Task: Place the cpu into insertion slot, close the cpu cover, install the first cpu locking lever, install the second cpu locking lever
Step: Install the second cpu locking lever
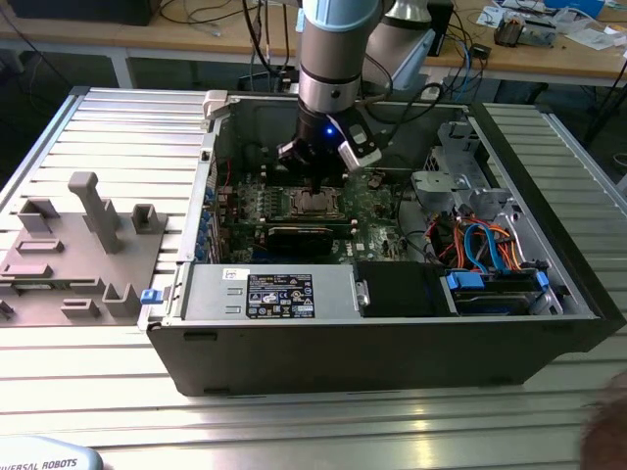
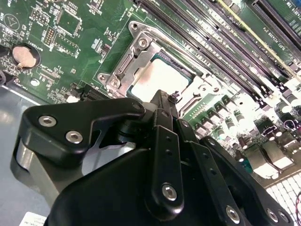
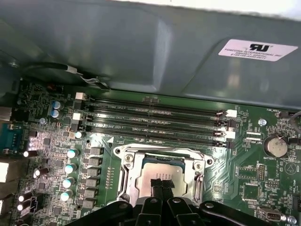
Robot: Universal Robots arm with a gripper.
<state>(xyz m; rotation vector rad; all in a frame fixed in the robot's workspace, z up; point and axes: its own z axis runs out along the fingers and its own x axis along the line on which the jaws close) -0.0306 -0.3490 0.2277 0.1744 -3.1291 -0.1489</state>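
Currently the gripper point(image 3: 162, 184) fingers are together, tips at the cpu point(image 3: 160, 170) in the slot point(image 3: 162, 170). Off-centre pressure risks bending socket pins.

A ribbed aluminium table point(image 1: 411, 431) carries an open computer case point(image 1: 372, 333) and a grey fixture block point(image 1: 73, 259).

The cpu point(image 3: 162, 173), a flat square chip with a shiny silver-grey top, is seen lying level inside the insertion slot point(image 3: 127, 176), directly beneath the gripper point(image 3: 162, 184). In the second wrist view the cpu point(image 2: 157, 80) is partly hidden by the gripper point(image 2: 165, 101) in front of it. The insertion slot point(image 2: 123, 63) is a square socket with a silvery metal rim on the green board. Whether the cpu cover is lowered over the chip cannot be told.
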